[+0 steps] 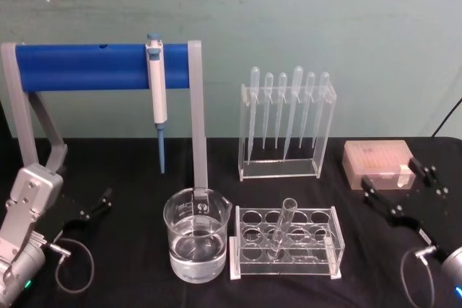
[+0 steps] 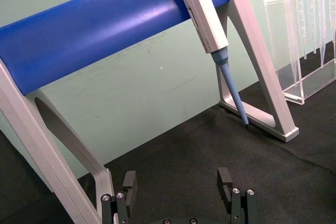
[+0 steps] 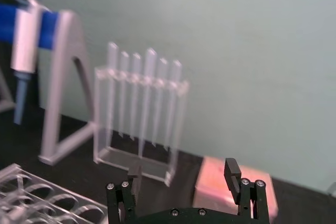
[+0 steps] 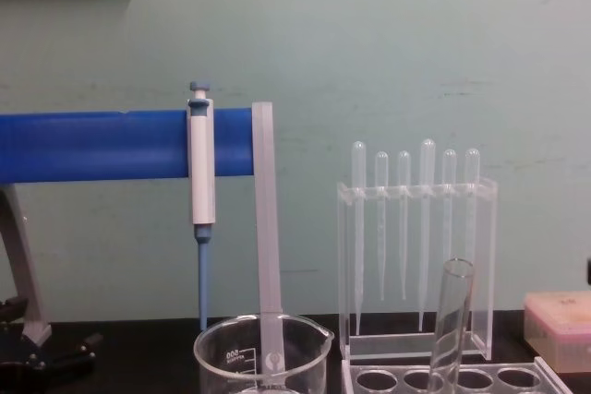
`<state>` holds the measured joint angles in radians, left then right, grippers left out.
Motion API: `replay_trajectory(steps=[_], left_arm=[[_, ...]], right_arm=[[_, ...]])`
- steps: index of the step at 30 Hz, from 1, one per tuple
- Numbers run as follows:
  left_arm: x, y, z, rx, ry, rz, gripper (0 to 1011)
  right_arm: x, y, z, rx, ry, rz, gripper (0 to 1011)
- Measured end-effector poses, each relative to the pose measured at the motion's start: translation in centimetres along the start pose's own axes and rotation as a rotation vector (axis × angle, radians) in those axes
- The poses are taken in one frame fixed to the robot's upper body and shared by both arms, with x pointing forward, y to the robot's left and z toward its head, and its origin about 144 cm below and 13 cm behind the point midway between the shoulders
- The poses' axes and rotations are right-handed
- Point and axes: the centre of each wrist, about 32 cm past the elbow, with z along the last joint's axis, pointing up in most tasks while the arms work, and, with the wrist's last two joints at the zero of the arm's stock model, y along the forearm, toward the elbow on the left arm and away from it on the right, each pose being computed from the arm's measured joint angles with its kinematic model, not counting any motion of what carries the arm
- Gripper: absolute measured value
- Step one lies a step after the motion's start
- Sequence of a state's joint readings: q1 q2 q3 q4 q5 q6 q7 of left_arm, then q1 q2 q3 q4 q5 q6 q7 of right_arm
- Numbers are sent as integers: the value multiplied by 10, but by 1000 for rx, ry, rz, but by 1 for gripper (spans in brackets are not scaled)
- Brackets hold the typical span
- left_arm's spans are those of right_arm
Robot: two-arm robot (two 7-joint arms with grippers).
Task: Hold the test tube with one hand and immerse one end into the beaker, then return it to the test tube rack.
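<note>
Head view: the long clear glass test tube [image 1: 282, 227] leans in a clear acrylic rack [image 1: 287, 243] on the black worktop [image 1: 130, 265], open rim up and tilted away, rounded bottom seated in a hole. Just left of the rack stands the wide clear glass beaker [image 1: 196, 243], part full of liquid. The black right end effector [image 1: 402, 191] is in the air to the rack's right, fingers apart; the black left end effector [image 1: 95, 205] lies beyond the beaker, also spread. By my reckoning the right one is nearer and reaches the tube unobstructed.
</note>
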<state>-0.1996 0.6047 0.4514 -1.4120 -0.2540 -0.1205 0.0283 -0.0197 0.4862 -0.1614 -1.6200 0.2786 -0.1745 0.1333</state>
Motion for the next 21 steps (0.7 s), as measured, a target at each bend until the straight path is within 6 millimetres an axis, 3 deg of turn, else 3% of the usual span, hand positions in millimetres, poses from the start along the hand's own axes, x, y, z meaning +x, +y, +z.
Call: replay_trajectory(steps=[21], left_arm=[[0,0,0,0,0,0,1000]], right_arm=[[-2,1,-13,-31,69,-23,1002]])
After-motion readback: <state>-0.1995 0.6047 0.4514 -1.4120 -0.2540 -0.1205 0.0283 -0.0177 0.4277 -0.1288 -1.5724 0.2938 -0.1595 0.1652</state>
